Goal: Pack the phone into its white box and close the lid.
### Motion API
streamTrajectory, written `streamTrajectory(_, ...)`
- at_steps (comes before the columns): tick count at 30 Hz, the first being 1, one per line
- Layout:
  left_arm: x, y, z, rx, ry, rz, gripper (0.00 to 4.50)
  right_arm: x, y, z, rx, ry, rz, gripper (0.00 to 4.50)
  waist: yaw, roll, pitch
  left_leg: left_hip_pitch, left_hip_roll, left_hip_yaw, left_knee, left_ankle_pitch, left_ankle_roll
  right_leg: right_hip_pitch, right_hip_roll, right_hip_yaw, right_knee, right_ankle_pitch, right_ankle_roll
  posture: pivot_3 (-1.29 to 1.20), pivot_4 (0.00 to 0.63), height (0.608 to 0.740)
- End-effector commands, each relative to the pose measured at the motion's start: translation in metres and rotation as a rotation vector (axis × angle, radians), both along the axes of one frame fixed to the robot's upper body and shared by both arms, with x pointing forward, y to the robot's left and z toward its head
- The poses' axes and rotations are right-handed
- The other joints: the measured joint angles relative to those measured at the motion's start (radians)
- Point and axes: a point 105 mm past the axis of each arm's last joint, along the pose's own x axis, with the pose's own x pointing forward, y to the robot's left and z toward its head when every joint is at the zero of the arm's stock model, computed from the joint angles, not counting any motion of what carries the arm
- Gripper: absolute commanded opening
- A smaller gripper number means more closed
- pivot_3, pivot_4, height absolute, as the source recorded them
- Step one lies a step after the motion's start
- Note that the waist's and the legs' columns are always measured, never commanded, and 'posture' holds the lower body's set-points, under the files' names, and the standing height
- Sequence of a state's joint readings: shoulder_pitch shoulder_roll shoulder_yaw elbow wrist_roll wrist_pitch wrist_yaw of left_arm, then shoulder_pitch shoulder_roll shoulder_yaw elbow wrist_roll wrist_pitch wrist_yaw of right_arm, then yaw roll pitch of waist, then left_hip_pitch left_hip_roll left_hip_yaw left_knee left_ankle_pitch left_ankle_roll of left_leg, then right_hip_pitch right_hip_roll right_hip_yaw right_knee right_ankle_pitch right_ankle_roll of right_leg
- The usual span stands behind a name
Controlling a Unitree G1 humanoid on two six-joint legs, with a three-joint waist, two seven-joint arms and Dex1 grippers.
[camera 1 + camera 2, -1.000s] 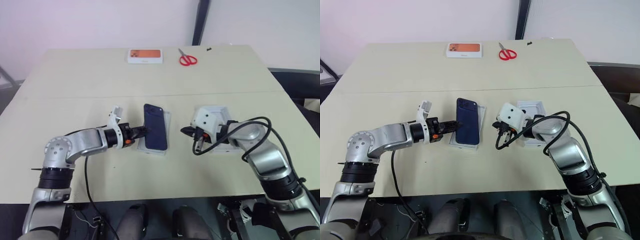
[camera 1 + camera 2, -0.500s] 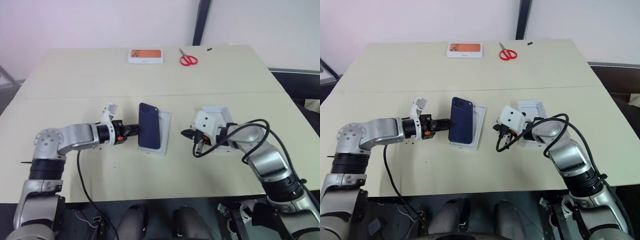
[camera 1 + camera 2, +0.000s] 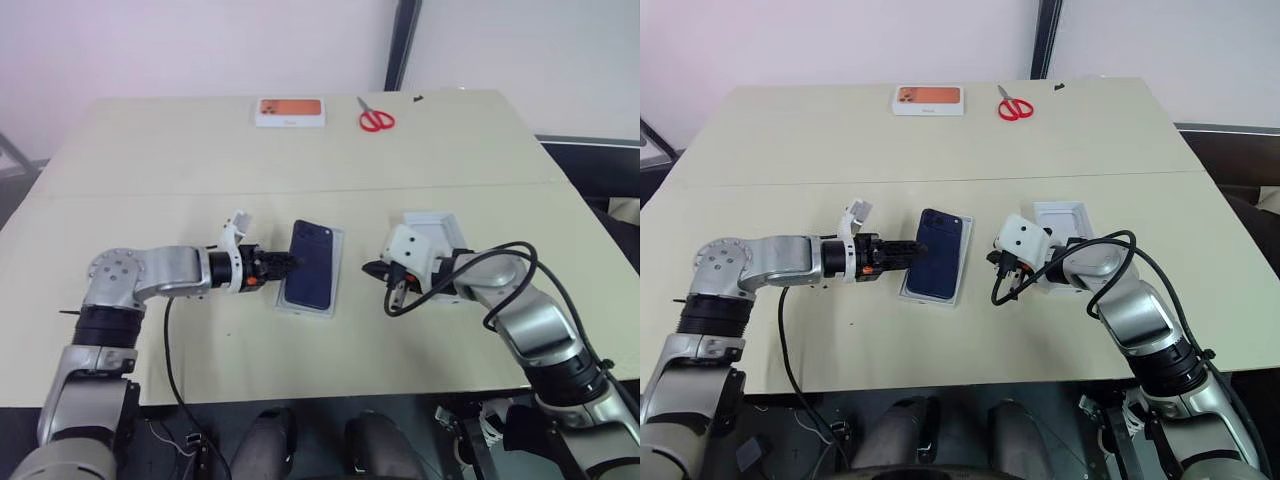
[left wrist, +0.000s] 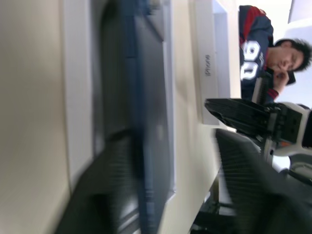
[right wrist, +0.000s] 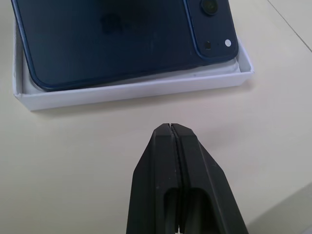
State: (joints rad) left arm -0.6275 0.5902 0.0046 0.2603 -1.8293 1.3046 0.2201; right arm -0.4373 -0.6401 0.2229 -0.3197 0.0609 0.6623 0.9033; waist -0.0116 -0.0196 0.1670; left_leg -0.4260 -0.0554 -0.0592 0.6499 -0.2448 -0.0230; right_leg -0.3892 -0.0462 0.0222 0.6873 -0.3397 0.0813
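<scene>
**Phone in the white box, lid not yet on**

Phone [image 3: 940,265] lies back-up inside the white box [image 3: 963,262], camera bump at the far-right corner. In the right wrist view it sits skewed, one long edge riding near the tray's rim, so prob. not fully seated yet.

Nearest in, at 9 o'clock of the box: left gripper [image 3: 908,250], fingers spread, tips right at the phone's left long edge. Can't tell if they touch it. Reads as a release: jaws apart so the phone can drop flat into the tray.

At 3 o'clock of the box: right gripper [image 5: 171,136], fingers pressed together, holding nothing, pointed at the box's right wall w/ bare table between. Likely parked there to leave the left arm room, and handy to nudge the phone or steady the tray.

Just behind the right wrist, approx. 3 o'clock from the box: the lid [image 3: 1062,217], inside up, partly hidden by the arm. It needs flipping before it can cap the box.

Far edge of the table [image 3: 790,140], 12 o'clock: a white box with an orange picture [image 3: 928,99] and red scissors [image 3: 1015,104], well apart from the work.
</scene>
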Motion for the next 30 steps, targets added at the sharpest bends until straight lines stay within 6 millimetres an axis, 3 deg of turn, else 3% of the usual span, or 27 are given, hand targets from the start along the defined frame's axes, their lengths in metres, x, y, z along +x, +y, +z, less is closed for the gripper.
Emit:
streamTrajectory(1,-0.003,0.006,0.022,-0.002,-0.113,-0.019,4.45,-0.002,0.004,0.012,0.007,-0.049,0.019,0.0,0.0,0.0,0.0,0.0,0.0,0.0,0.0,0.0,0.0,0.0,0.0,0.0,0.0,0.0,0.0,0.0,0.15,0.74)
streamTrajectory(10,0.005,0.064,0.052,0.178,-0.419,0.155,4.45,0.008,0.003,0.019,0.004,-0.086,-0.013,0.0,0.0,0.0,0.0,0.0,0.0,0.0,-0.001,0.0,0.0,-0.001,0.0,0.0,0.0,0.0,0.0,0.0,0.15,0.74)
streamTrajectory(13,0.009,0.078,0.049,0.293,-0.515,0.197,3.6,0.013,0.005,0.018,-0.008,-0.097,-0.019,0.0,0.002,0.0,0.0,0.0,0.0,0.0,0.0,0.0,0.0,0.0,0.0,0.0,0.0,0.0,0.0,0.0,0.15,0.74)
streamTrajectory(16,0.012,0.086,0.038,0.474,-0.64,0.173,2.18,0.017,0.007,0.018,-0.014,-0.101,-0.021,0.0,0.0,0.0,0.0,0.0,0.0,0.0,-0.001,0.0,0.0,0.0,0.0,0.0,-0.001,0.0,0.0,0.0,0.15,0.74)
streamTrajectory(20,0.008,0.074,0.02,0.621,-0.793,0.003,0.05,0.024,0.005,0.013,-0.051,-0.094,-0.066,0.0,0.001,0.001,0.0,0.0,0.0,0.001,-0.002,0.0,0.0,0.0,0.0,0.0,-0.001,0.0,0.0,0.0,0.15,0.74)
streamTrajectory(24,0.01,0.049,0.001,0.653,-0.838,-0.148,0.05,0.028,0.004,0.007,-0.137,-0.109,-0.092,0.0,0.003,0.001,0.0,0.0,0.0,0.001,-0.002,0.0,0.0,0.0,-0.001,0.0,-0.001,0.0,0.0,0.0,0.15,0.74)
streamTrajectory(30,0.013,0.024,-0.022,0.696,-0.885,-0.312,0.05,0.021,0.023,-0.008,-0.242,-0.151,-0.028,0.0,-0.004,0.001,0.0,-0.001,0.0,0.001,-0.002,0.0,0.001,-0.001,0.0,0.0,-0.001,0.0,0.0,0.0,0.15,0.74)
